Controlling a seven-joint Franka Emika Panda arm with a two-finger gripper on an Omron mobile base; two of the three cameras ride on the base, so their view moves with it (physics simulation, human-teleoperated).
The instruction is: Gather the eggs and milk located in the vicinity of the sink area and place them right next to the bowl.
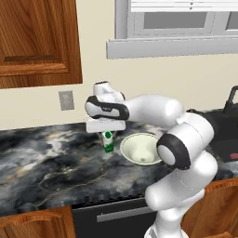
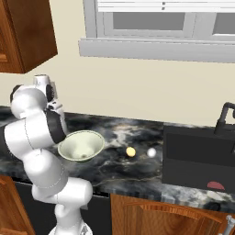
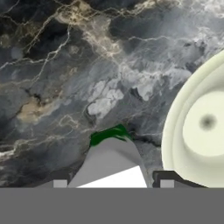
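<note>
Beside the bowl (image 1: 139,148), on its left in the left base view, the milk (image 1: 108,141) hangs upright under the pincer (image 1: 107,133), clamped on it, base held clear above the desk (image 1: 42,162).

Right of the bowl in the right base view, two eggs (image 2: 131,152) lie well apart from it, toward the sink (image 2: 197,158).

Under the hand, the hand view shows the carton's long axis pointing at bare marble, bowl rim just beside.

The arm (image 1: 186,153) is glossy white with rounded, bulbous link shells, glossy black bands at its joints, and a boxy white end effector (image 1: 107,129) under a black-trimmed wrist housing.
</note>
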